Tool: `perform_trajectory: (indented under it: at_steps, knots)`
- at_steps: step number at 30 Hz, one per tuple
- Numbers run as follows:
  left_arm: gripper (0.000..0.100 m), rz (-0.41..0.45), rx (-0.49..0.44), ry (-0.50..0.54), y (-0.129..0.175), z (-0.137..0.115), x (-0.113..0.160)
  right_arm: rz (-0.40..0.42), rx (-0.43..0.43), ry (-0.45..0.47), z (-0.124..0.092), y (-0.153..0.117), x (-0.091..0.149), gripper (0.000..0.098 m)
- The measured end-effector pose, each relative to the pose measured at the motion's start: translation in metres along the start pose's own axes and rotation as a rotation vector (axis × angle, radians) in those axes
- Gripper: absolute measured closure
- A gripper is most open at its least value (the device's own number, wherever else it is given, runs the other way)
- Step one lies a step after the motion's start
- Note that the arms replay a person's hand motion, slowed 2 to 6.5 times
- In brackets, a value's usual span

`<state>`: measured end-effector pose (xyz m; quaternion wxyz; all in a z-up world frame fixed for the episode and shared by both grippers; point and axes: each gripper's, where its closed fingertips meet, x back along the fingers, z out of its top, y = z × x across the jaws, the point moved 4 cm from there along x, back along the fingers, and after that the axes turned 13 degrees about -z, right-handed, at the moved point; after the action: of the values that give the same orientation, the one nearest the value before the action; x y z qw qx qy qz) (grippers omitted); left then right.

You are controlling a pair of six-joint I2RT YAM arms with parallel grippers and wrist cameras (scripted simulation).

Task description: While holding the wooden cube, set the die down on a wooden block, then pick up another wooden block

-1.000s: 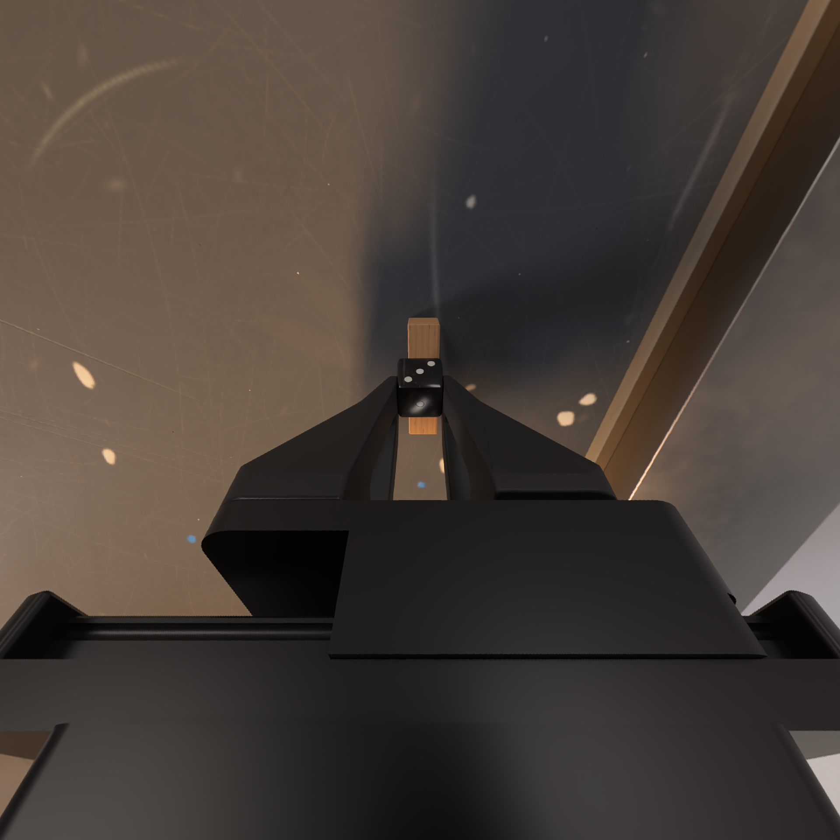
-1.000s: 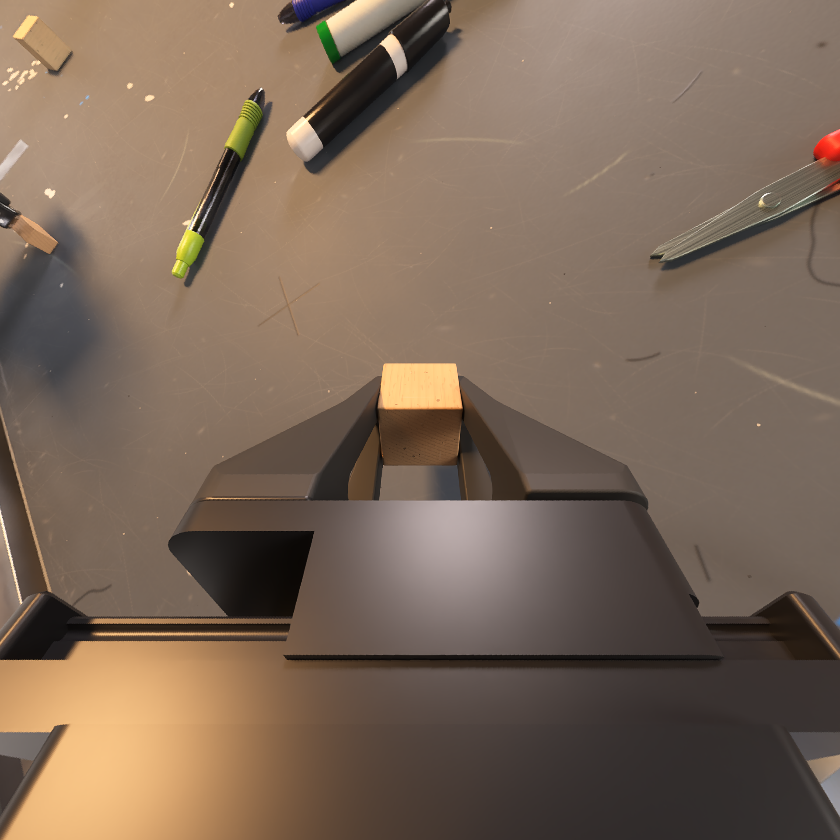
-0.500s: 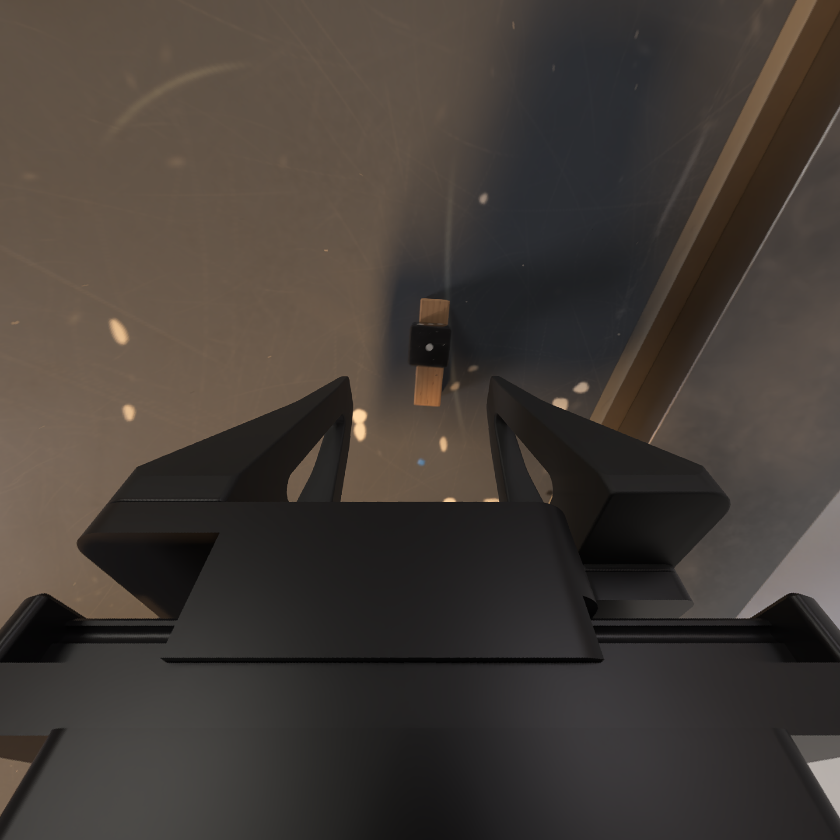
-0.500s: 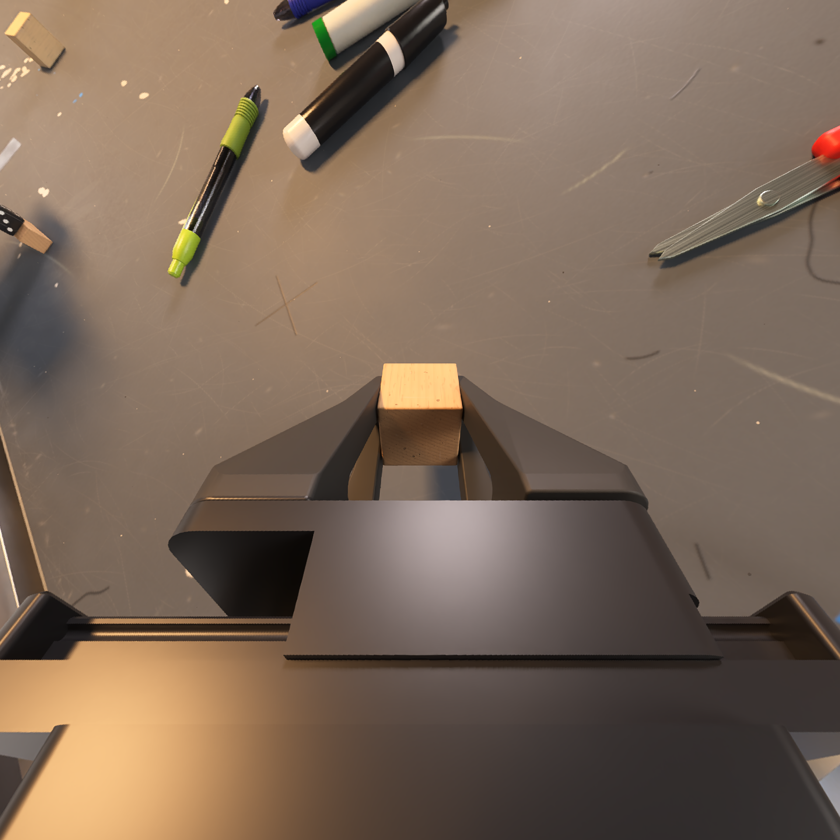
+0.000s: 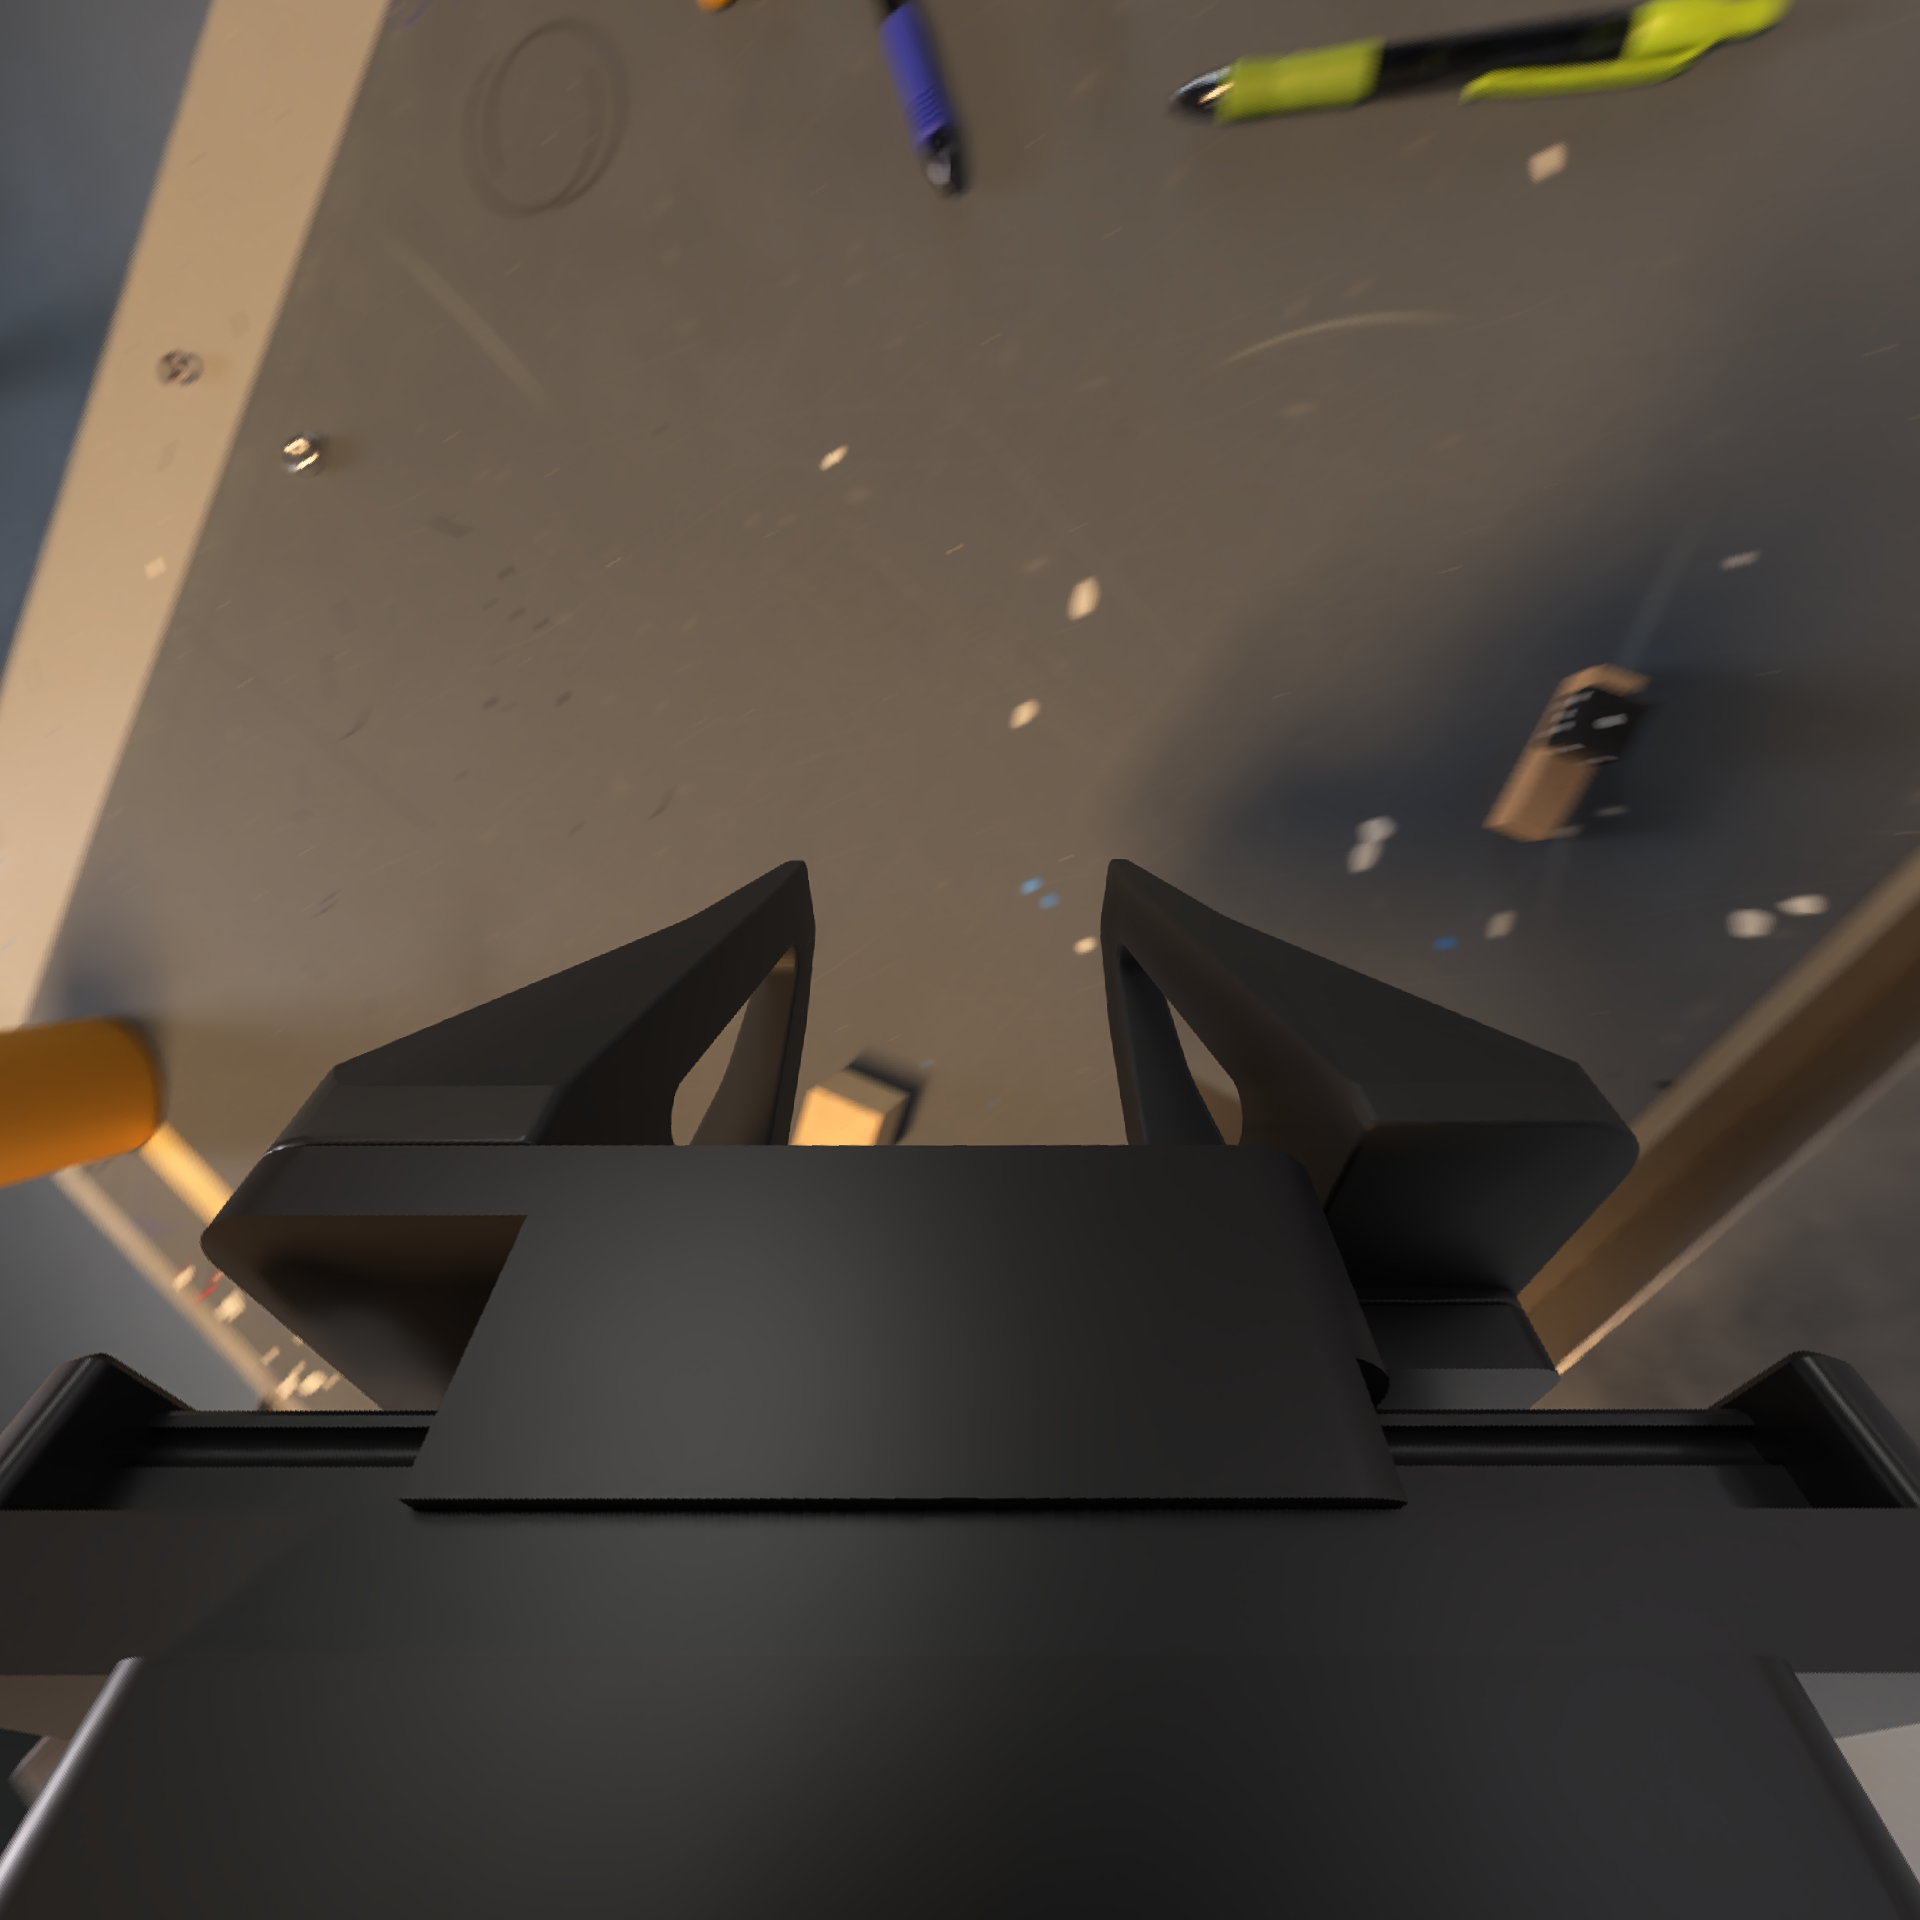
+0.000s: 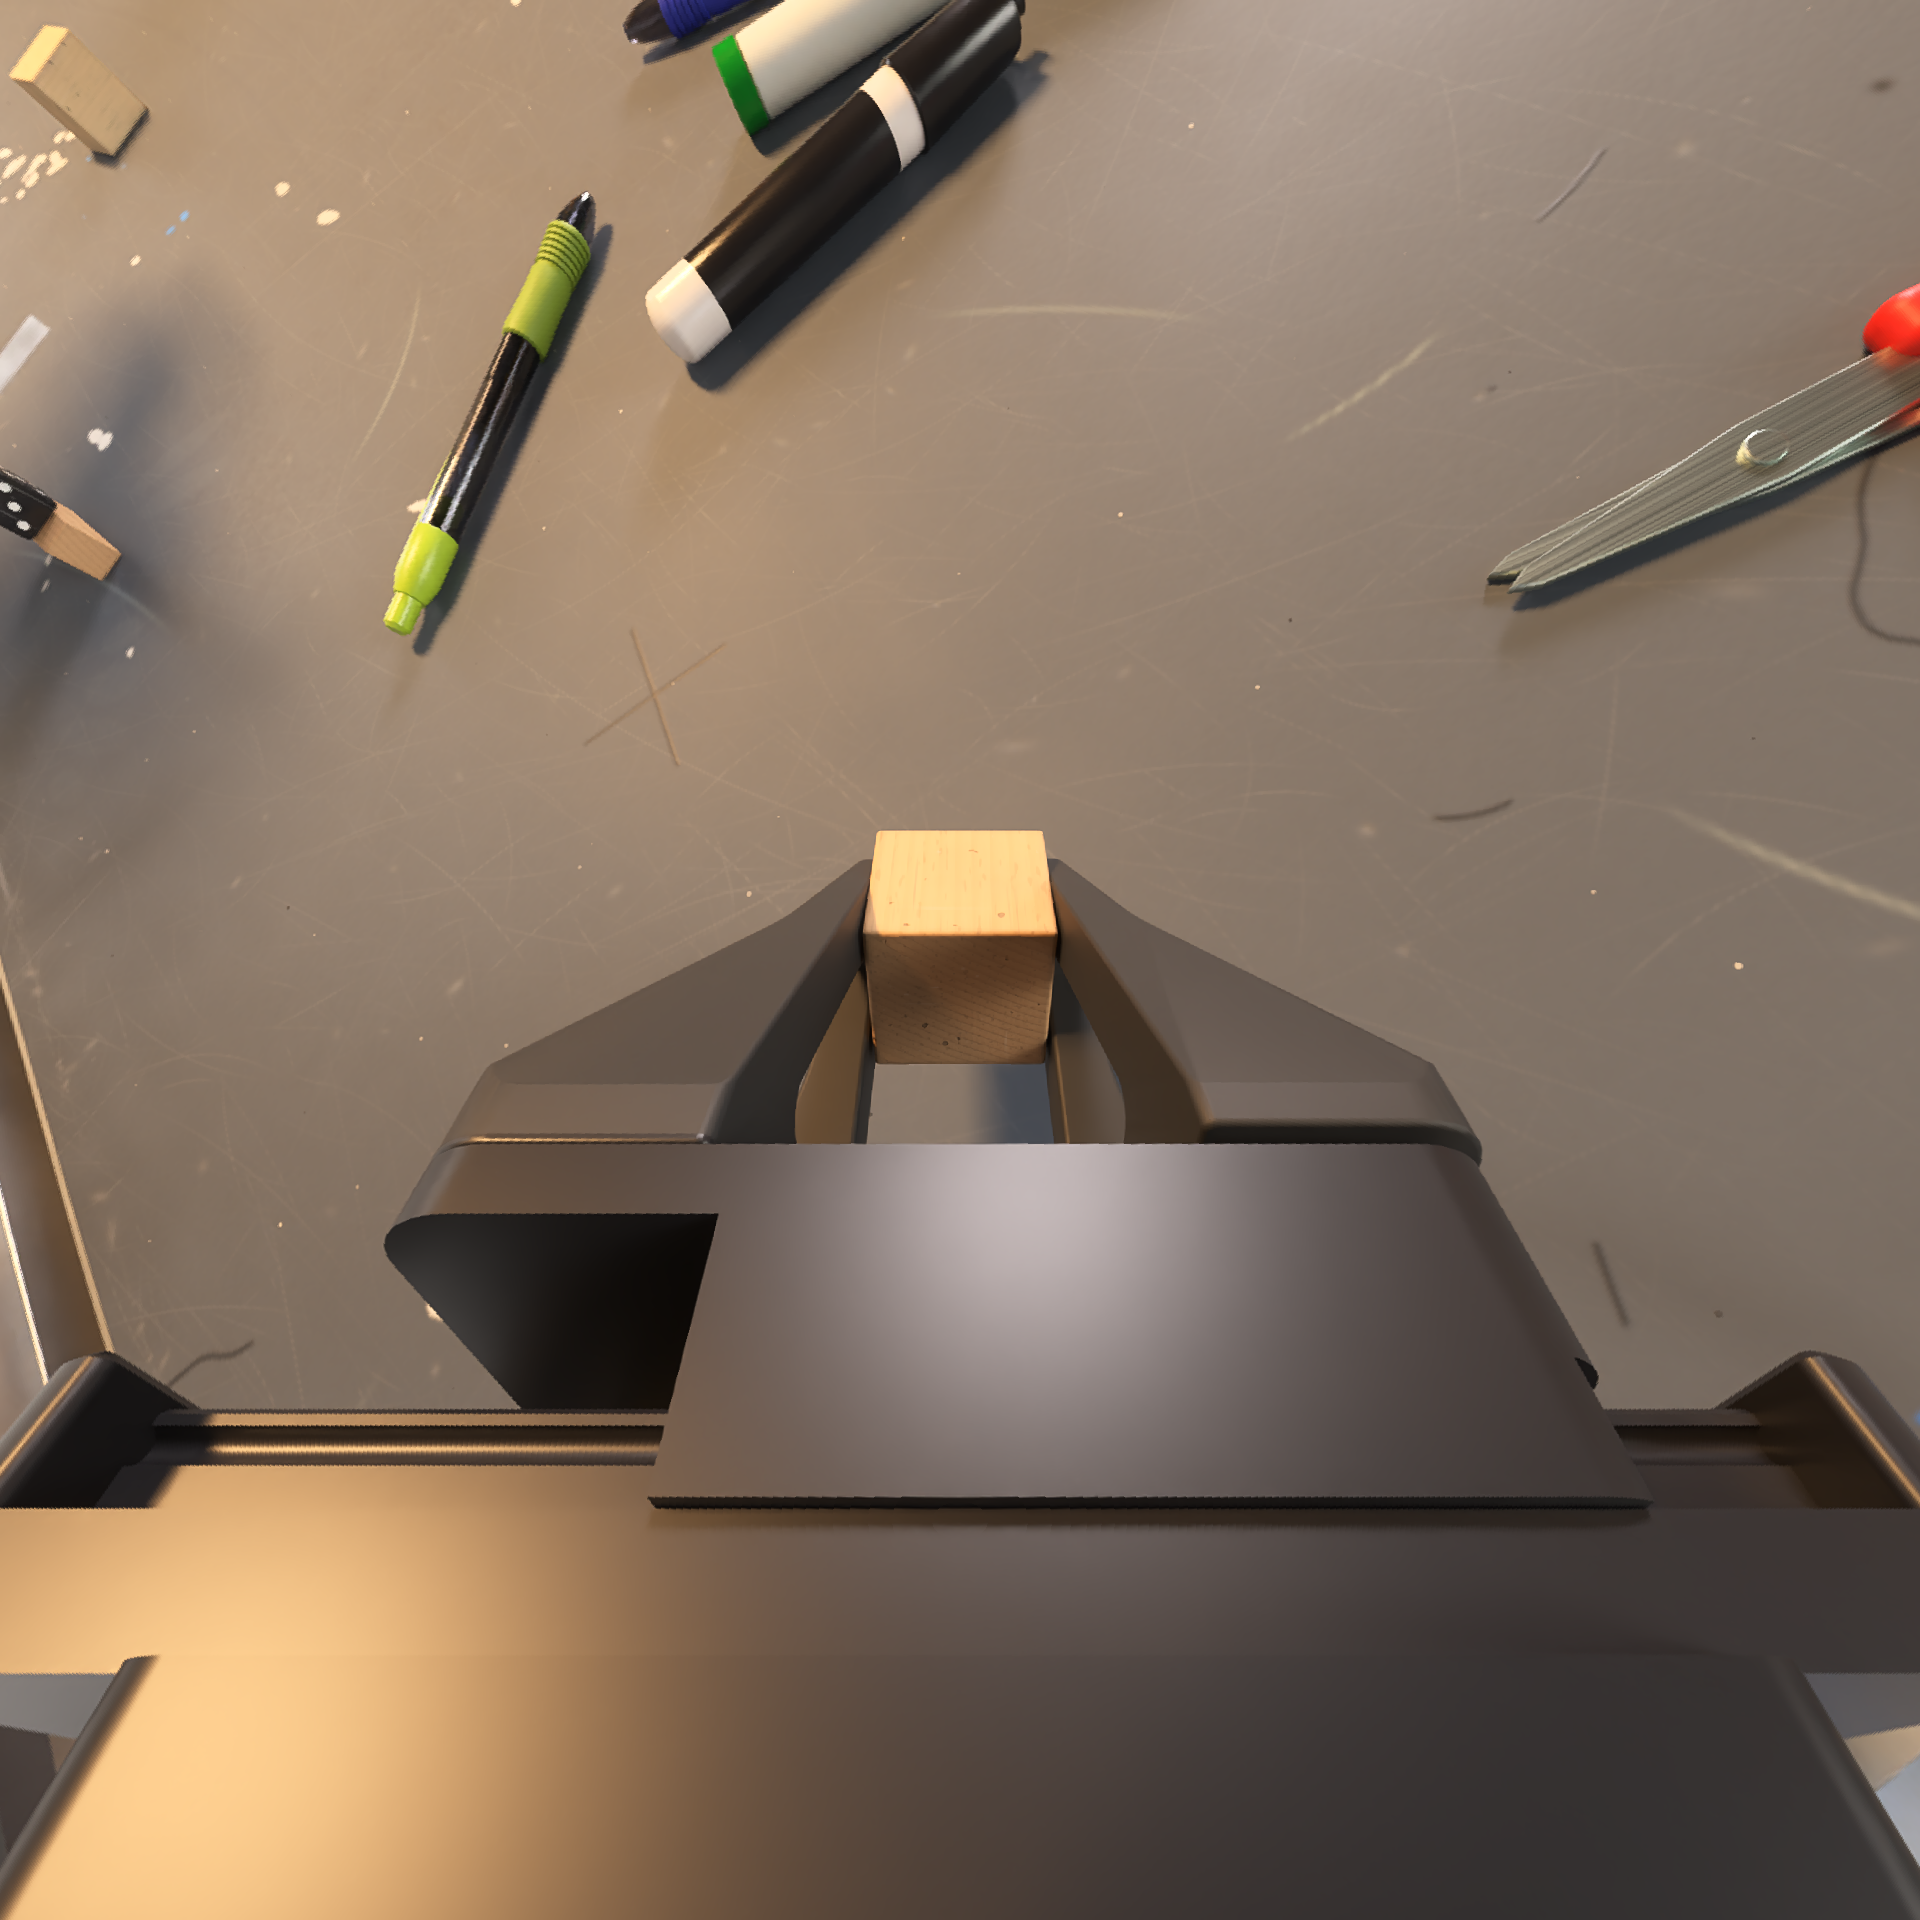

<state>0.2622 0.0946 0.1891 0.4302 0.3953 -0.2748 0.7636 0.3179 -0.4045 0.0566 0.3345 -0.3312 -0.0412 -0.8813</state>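
My left gripper (image 5: 956, 883) is open and empty above the table. The black die (image 5: 1595, 724) rests on a flat wooden block (image 5: 1543, 795) off to its right; both also show at the left edge of the right wrist view, the die (image 6: 21, 506) on the block (image 6: 78, 542). A second wooden block (image 5: 844, 1112) lies low between the left fingers, partly hidden by the gripper body; it shows in the right wrist view (image 6: 78, 88) at the top left. My right gripper (image 6: 961, 878) is shut on the wooden cube (image 6: 958, 940), held above the table.
A green-and-black pen (image 6: 488, 416), a black-and-white marker (image 6: 821, 197), a green-capped marker (image 6: 821, 47) and scissors (image 6: 1704, 478) lie on the grey table. In the left wrist view a blue pen (image 5: 920, 88), the green pen (image 5: 1455, 57), an orange cylinder (image 5: 73, 1096) and table edges (image 5: 1714, 1081) show.
My left gripper opened, left the die on the wooden block, drew back and swung away to the left, so the other block now lies between its fingers. The right gripper held still.
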Motion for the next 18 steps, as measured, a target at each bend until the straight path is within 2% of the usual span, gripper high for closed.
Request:
perform_trajectory:
  at_steps: [4, 8, 18]
  knots:
    - [0.051, 0.100, 0.020, -0.089, -0.043, -0.016, 0.010, 0.000, 0.000, 0.000, 0.000, 0.000, 0.000, 0.0728]
    - [0.050, 0.136, 0.042, -0.188, -0.083, -0.031, 0.008, 0.000, 0.000, 0.000, 0.000, 0.000, 0.000, 0.0728]
    - [0.061, 0.085, 0.046, -0.435, -0.157, -0.053, -0.032, -0.009, 0.006, 0.007, 0.001, 0.001, 0.000, 0.0728]
